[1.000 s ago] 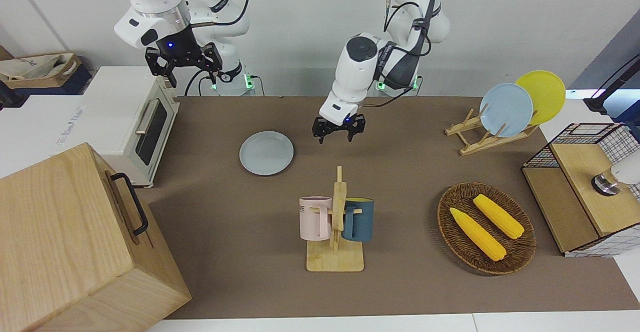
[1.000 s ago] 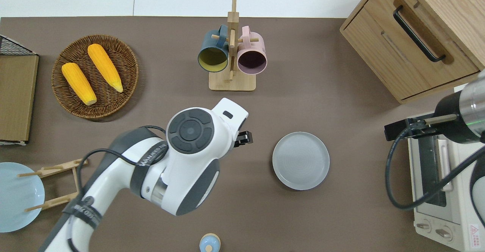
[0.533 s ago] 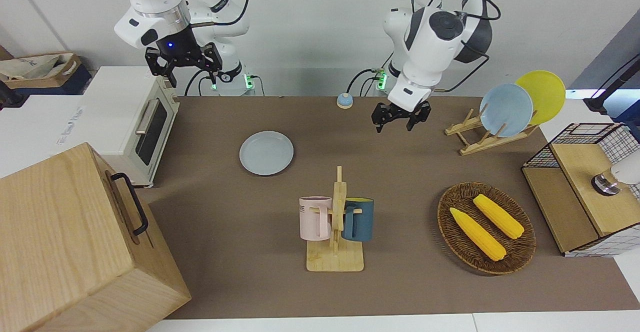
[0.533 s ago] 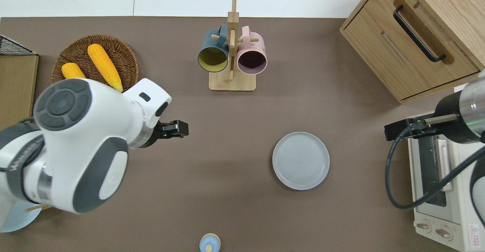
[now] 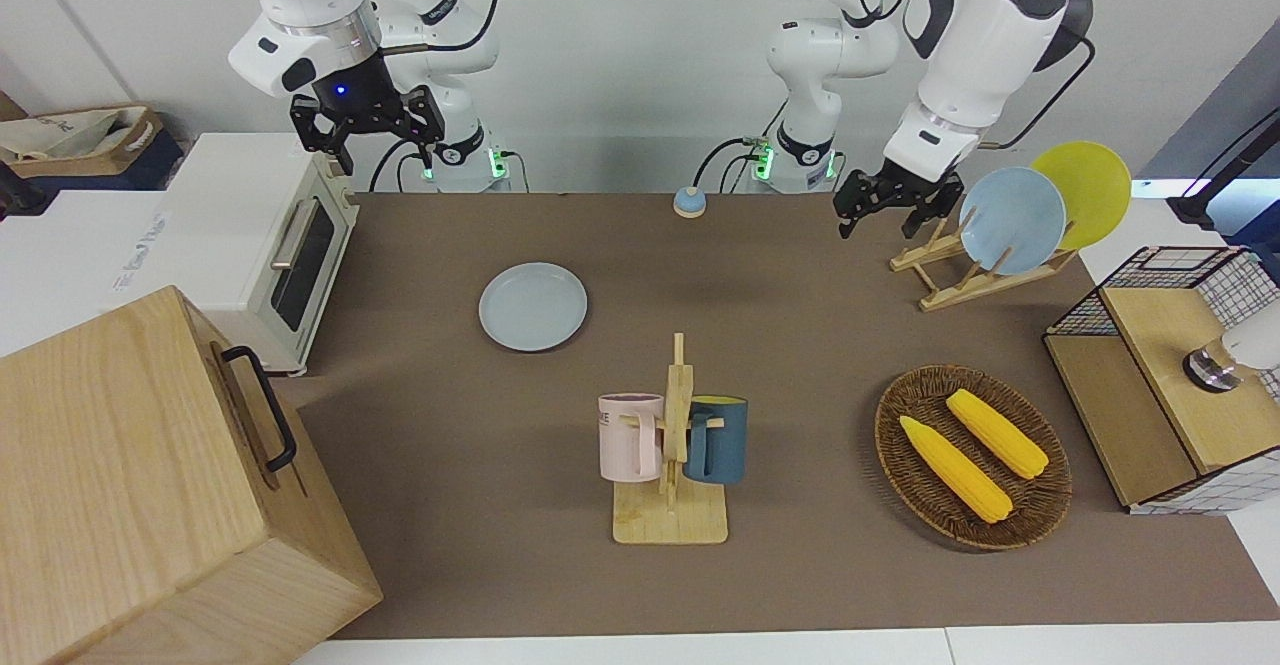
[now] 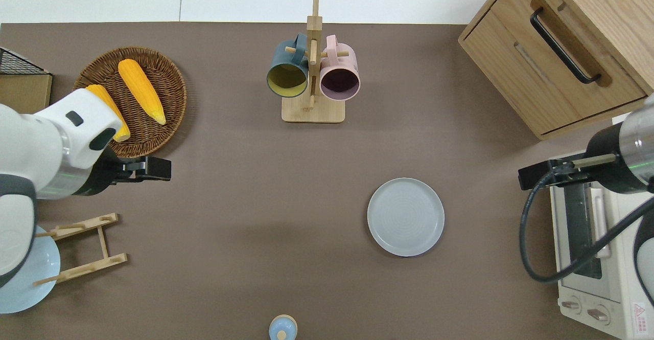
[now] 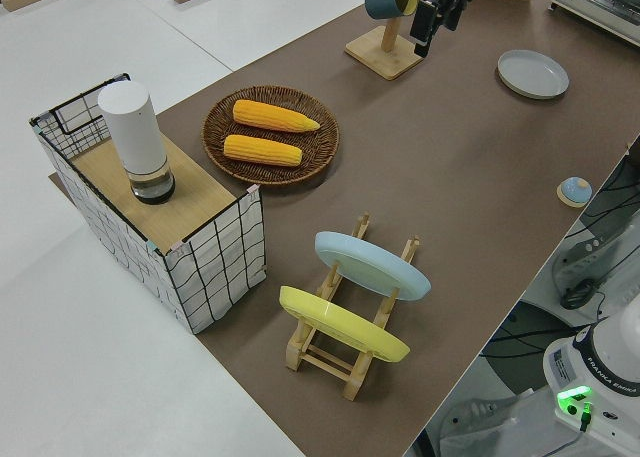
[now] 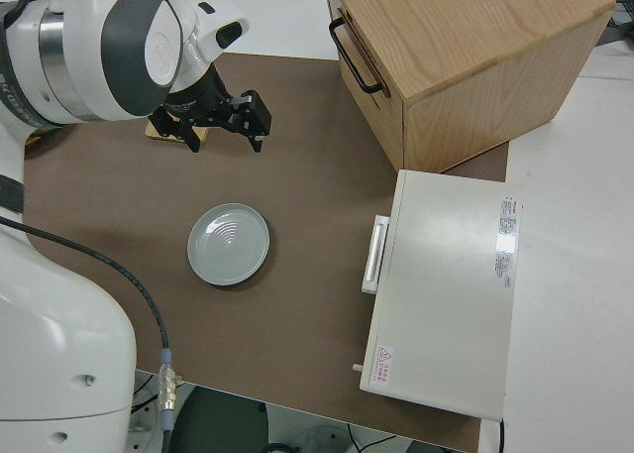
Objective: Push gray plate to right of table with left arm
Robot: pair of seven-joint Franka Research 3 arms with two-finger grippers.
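The gray plate (image 5: 533, 306) lies flat on the brown table (image 5: 800, 335), toward the right arm's end, beside the toaster oven. It also shows in the overhead view (image 6: 405, 217), the left side view (image 7: 533, 73) and the right side view (image 8: 229, 243). My left gripper (image 5: 880, 221) (image 6: 164, 168) is open and empty, up in the air over bare table between the corn basket and the plate rack, far from the gray plate. My right arm is parked, its gripper (image 5: 383, 148) open under a blue light.
A mug rack (image 5: 672, 445) with a pink and a blue mug stands mid-table. A wicker basket (image 5: 1040, 500) holds two corn cobs. A wooden rack (image 5: 950, 280) holds sky-blue and yellow plates. A white toaster oven (image 5: 250, 235), a wooden cabinet (image 5: 150, 485) and a wire crate (image 5: 1180, 365) stand at the table's ends.
My left arm has swung up and away from beside the gray plate toward its own end of the table. The plate and the right arm have not moved.
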